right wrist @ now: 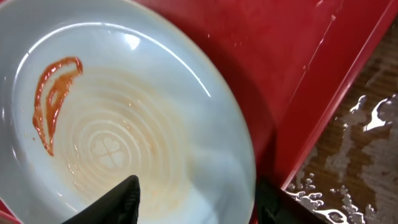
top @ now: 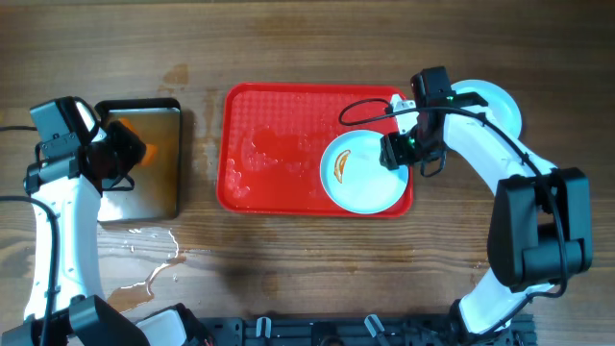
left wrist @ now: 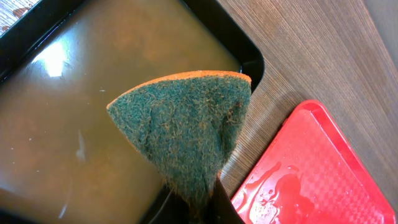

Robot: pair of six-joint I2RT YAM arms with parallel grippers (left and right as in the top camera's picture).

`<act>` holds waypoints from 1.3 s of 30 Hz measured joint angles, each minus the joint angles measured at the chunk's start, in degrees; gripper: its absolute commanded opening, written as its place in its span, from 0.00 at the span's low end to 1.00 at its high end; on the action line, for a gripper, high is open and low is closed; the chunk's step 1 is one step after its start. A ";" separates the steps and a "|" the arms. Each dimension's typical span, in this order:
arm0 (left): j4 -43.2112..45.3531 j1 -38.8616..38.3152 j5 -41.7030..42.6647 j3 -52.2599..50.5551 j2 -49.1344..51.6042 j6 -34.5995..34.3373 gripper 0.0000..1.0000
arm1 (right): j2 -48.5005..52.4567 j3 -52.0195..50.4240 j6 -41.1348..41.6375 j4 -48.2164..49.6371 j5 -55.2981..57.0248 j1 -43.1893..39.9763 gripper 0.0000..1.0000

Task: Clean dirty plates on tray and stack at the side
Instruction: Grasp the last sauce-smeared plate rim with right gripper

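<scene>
One pale plate point(top: 360, 173) with an orange-brown sauce smear lies at the right end of the red tray point(top: 279, 144). My right gripper point(top: 405, 154) is open at the plate's right rim. In the right wrist view one finger is over the plate point(right wrist: 124, 112) and the other over the tray point(right wrist: 280, 62), with the gripper point(right wrist: 196, 186) around the rim. Another white plate point(top: 495, 104) lies on the table right of the tray, partly hidden by the right arm. My left gripper point(left wrist: 199, 208) is shut on a green-and-orange sponge point(left wrist: 180, 124) above the pan.
A dark metal pan point(top: 154, 192) of brownish water point(left wrist: 50, 124) stands left of the tray. Water is spilled on the table point(top: 154, 264) in front of the pan and beside the tray's right edge point(right wrist: 367, 118). The tray surface point(left wrist: 311, 174) is wet.
</scene>
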 measured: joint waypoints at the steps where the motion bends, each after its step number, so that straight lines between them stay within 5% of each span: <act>1: 0.00 0.00 0.00 0.00 0.00 0.00 0.04 | 0.02 0.00 0.42 -0.57 -0.09 -0.02 0.59; 10: 0.02 0.00 0.00 0.00 0.00 0.00 0.04 | 0.04 -0.31 10.71 -9.25 -1.33 0.00 0.56; 17: 0.02 0.00 0.35 0.00 0.00 0.00 0.04 | 0.04 -4.70 18.40 -3.87 -1.81 0.00 0.48; 20: 0.04 0.00 0.94 0.00 0.00 0.00 0.04 | -0.11 -6.29 21.27 -1.90 -3.06 0.15 0.40; 24: 0.17 0.00 1.62 0.00 0.00 0.00 0.04 | -0.09 -6.64 23.45 2.58 -4.94 0.22 0.13; 29: 0.22 -0.37 6.91 0.00 0.00 0.00 0.04 | 0.11 -7.39 26.80 9.05 -5.66 2.62 0.09; 39: 4.42 -21.24 11.23 0.00 0.57 -0.55 0.04 | 0.22 -7.74 39.74 24.04 -0.15 17.11 0.04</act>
